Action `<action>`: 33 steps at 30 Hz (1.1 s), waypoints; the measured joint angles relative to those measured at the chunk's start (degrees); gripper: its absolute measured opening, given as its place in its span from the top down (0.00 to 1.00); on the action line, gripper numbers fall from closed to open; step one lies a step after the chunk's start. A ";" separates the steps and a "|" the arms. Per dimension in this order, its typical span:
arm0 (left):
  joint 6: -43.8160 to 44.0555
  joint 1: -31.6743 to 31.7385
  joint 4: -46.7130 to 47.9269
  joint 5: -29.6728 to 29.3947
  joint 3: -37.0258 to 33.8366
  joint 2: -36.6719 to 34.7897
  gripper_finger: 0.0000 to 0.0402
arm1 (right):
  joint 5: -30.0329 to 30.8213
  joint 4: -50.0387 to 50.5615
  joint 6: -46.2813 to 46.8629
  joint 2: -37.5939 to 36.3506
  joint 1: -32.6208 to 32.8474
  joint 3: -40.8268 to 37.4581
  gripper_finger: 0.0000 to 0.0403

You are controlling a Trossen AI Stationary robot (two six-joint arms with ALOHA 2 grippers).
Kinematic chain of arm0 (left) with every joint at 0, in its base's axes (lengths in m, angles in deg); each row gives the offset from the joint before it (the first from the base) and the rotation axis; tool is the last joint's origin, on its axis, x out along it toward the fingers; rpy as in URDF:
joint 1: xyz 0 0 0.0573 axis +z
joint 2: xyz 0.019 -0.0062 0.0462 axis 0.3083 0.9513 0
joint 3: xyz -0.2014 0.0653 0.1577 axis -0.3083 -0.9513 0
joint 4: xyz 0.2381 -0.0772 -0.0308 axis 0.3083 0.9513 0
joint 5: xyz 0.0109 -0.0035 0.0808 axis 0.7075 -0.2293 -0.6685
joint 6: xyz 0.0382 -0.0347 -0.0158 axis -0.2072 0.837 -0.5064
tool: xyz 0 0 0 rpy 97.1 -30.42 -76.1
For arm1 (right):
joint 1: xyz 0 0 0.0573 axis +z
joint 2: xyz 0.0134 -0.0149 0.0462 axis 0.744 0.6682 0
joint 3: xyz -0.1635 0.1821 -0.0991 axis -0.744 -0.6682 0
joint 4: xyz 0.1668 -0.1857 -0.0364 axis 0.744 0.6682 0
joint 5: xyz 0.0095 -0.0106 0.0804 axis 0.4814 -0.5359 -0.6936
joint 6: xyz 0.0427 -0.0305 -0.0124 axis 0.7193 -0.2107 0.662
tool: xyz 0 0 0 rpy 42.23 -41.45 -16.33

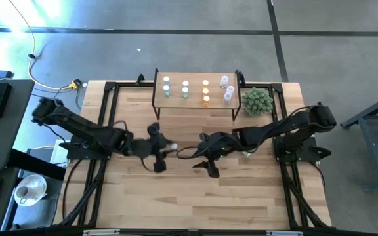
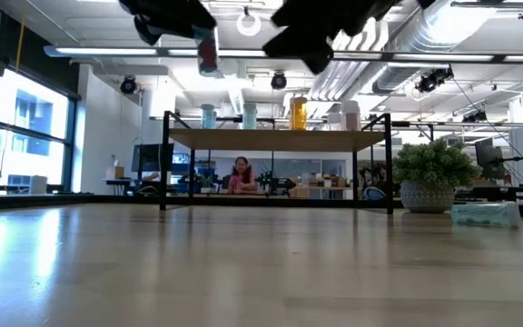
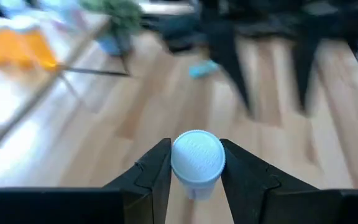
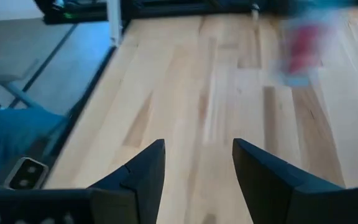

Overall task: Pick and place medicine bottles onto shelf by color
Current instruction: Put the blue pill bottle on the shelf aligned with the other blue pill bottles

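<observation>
An open-plan robotics lab or office: beyond the plank table (image 2: 243,263), exposed ceiling ducts (image 2: 425,36) and strip lights (image 2: 116,52) run overhead, while a person (image 2: 241,176) sits among desks by tall windows (image 2: 25,136).

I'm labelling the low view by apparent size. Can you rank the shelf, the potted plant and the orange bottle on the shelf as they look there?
1. shelf, spanning the widest stretch by far.
2. potted plant.
3. orange bottle, smallest.
The plant may stand nearer the camera, so its look is no proof of true size.
</observation>
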 joint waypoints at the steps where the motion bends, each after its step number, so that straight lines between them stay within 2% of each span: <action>1: 0.04 1.19 0.31 -0.09 0.14 -0.87 0.72 | 0.01 0.33 -0.11 -0.67 0.50 0.00 0.56; 8: -0.36 11.14 4.71 -0.04 0.03 -7.47 0.72 | 3.48 2.22 -3.37 -4.18 4.85 0.00 0.56; 13: -1.46 19.26 4.33 0.90 0.02 -8.45 0.72 | 6.75 2.81 -3.54 -4.59 7.27 0.00 0.56; 21: -1.46 31.63 4.74 7.91 0.01 -7.73 0.72 | 7.54 2.70 -3.54 -4.65 7.72 0.00 0.56; 27: -1.44 37.68 5.03 10.42 0.24 -7.74 0.72 | 7.54 2.76 -3.54 -4.65 7.25 0.00 0.56; 33: -1.44 41.27 8.72 13.43 4.39 -7.77 0.72 | 8.55 2.80 -3.54 -4.65 7.25 0.00 0.56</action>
